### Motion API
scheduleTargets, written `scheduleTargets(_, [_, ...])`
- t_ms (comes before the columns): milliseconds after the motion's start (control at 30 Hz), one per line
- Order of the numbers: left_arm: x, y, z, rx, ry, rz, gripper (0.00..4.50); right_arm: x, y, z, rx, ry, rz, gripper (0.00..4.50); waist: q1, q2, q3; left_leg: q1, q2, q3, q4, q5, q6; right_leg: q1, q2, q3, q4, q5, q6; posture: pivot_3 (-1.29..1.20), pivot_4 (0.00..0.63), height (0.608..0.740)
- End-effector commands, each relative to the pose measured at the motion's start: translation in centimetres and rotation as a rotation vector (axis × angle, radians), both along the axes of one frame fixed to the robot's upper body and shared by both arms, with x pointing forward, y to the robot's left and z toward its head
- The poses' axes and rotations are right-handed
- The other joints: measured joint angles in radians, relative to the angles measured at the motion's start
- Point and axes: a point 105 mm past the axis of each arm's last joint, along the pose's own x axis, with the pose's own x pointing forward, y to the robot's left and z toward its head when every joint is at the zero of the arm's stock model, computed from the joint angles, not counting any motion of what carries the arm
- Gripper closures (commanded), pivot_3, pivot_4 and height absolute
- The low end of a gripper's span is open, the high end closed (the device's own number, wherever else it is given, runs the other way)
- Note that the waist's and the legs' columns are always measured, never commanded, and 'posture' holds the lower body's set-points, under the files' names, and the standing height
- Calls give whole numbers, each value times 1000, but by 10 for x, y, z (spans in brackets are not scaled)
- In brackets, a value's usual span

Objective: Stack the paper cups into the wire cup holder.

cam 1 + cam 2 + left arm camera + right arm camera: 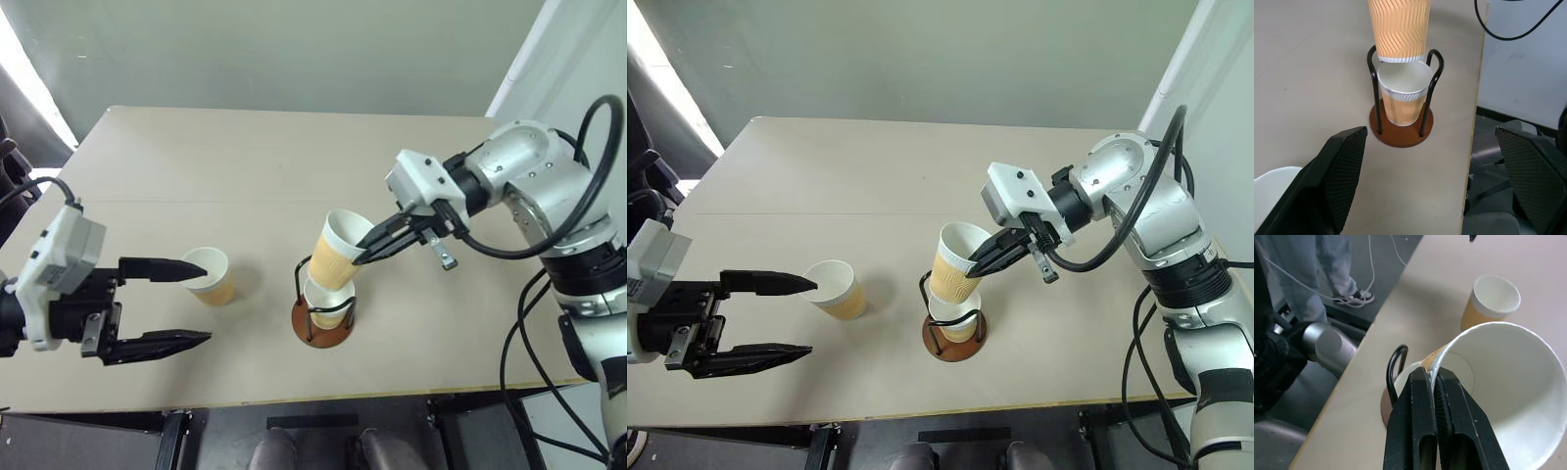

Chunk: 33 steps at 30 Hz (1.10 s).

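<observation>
One cup home, the second on its way in, the third waiting

The wire cup holder [323, 318] stands near the front edge of the table [245, 166] with one paper cup [1403, 98] seated upright between its black loops, and right above it the right gripper [369, 248] has its fingers pinched tight on the rim of a second cup [338, 250], which hangs tilted with its narrow end just over the seated cup's mouth (not yet nested, by the look of it). Off to the left, the third cup [211, 275] sits upright on the table, untouched, beside the left gripper [186, 304], whose fingers are spread wide and empty. So I judge roughly a third done: this cup needs dropping in, then the last one fetching
</observation>
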Motion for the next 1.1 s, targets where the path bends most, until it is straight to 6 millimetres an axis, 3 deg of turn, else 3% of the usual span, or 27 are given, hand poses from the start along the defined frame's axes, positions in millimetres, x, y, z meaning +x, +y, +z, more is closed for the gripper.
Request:
scheduleTargets(33, [-2,-3,2,21,-28,-11,0,-7,0,1,-13,-33,34,4441,0,0,0,0,0,0,0,0,0,0,0,0,0,0,0,0,150,740])
scheduleTargets(167, [-1,-1,1,26,-30,-5,0,-10,-1,-5,-26,-24,44,4441,0,0,0,0,0,1,0,0,0,0,1,0,0,0,0,0,150,740])
scheduleTargets(267, [0,0,1,32,-33,1,0,-10,1,-12,-36,-26,37,3856,0,0,0,0,0,1,0,0,0,1,1,1,0,0,0,0,150,740])
scheduleTargets(500, [6,6,0,61,-46,38,0,4,-2,-12,-31,-64,-38,1451,0,0,0,1,1,-1,0,0,1,0,1,1,0,0,0,0,150,740])
scheduleTargets(633, [19,26,5,143,-126,161,0,33,-34,5,43,-24,-245,95,2,0,0,1,1,-3,0,-1,1,0,1,1,0,0,0,0,150,740])
scheduleTargets(767, [31,51,4,278,-184,301,0,35,-82,32,282,129,-348,37,17,0,0,0,5,-4,-1,-1,1,-1,-2,1,0,0,0,0,150,740])
scheduleTargets(867, [35,55,-9,357,-186,305,0,24,-106,36,379,147,-361,37,17,-1,-1,0,0,-2,-1,0,-3,-1,-1,2,-2,0,0,0,150,740])
scheduleTargets(967, [43,54,-20,417,-196,285,0,13,-116,31,431,172,-371,37,19,0,0,0,0,-1,-1,2,-9,0,-1,2,-3,0,0,0,150,740])
scheduleTargets(1100, [54,50,-32,466,-207,242,0,2,-112,26,462,206,-366,37,11,0,0,1,-1,3,0,1,-6,-1,-1,3,0,0,0,0,150,740])
